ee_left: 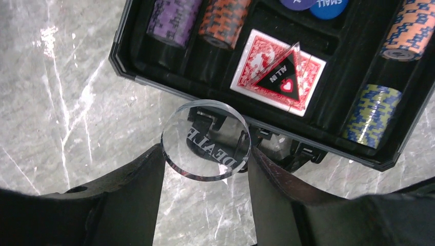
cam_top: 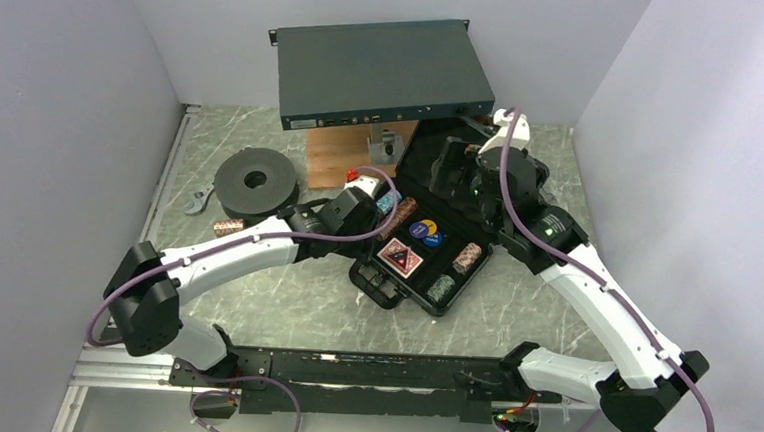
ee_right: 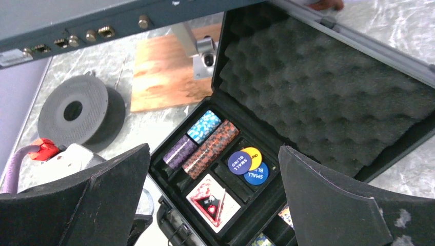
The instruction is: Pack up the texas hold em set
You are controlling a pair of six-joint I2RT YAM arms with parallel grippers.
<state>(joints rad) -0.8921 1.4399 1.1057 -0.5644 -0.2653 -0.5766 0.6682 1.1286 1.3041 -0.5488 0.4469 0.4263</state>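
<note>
The black case [cam_top: 386, 284] lies open at mid-table, its egg-crate foam lid [ee_right: 328, 92] tilted back. In its tray sit chip rolls [ee_right: 210, 148], a red-backed deck [ee_left: 256, 61] with the red-black triangle [ee_left: 279, 77] on it, and blue and yellow buttons [ee_right: 249, 164]. My left gripper [ee_left: 206, 149] is shut on a clear round dealer button [ee_left: 205, 139], held above the table just outside the case's handle edge [ee_left: 128, 61]. It also shows in the right wrist view. My right gripper [ee_right: 214, 148] is open wide and empty, above the tray by the lid [cam_top: 456, 170].
A large grey electronics box [cam_top: 382, 71] stands behind the case. A dark spool [cam_top: 255, 181] lies at the left, with a loose chip roll [cam_top: 229, 227] and a small metal piece [cam_top: 196, 203] beside it. A wooden board [cam_top: 347, 154] with a metal block [cam_top: 393, 142] lies under the box.
</note>
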